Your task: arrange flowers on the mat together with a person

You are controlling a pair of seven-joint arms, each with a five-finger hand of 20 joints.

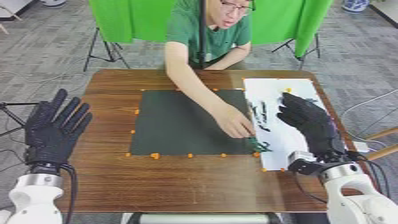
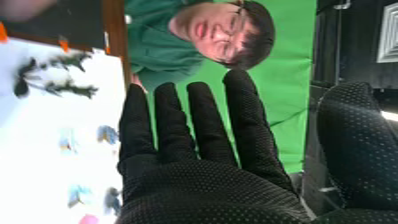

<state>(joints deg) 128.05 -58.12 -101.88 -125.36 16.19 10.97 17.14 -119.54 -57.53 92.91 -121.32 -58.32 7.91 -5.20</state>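
Note:
The right hand [image 1: 305, 116] is held over the right side of the white sheet [image 1: 277, 89], open and holding nothing. The right wrist view shows the same hand [image 2: 204, 192] with its fingers straight and apart. At the left table edge the left hand [image 1: 55, 131] is open and empty. A person's hand [image 1: 234, 125] reaches down to a green sprig [image 1: 259, 145] at the dark mat's [image 1: 182, 122] right border. Dark leafy stems [image 1: 259, 116] lie on the sheet. In the right wrist view, leafy sprigs [image 2: 67, 90] and small bluish flowers [image 2: 107, 135] lie on white.
Orange markers [image 1: 155, 156] line the mat and sheet along their edges. The brown wooden table [image 1: 178, 185] surrounds both. The person leans in from the far side, one arm stretched across the mat. A green cloth [image 1: 129, 20] hangs behind.

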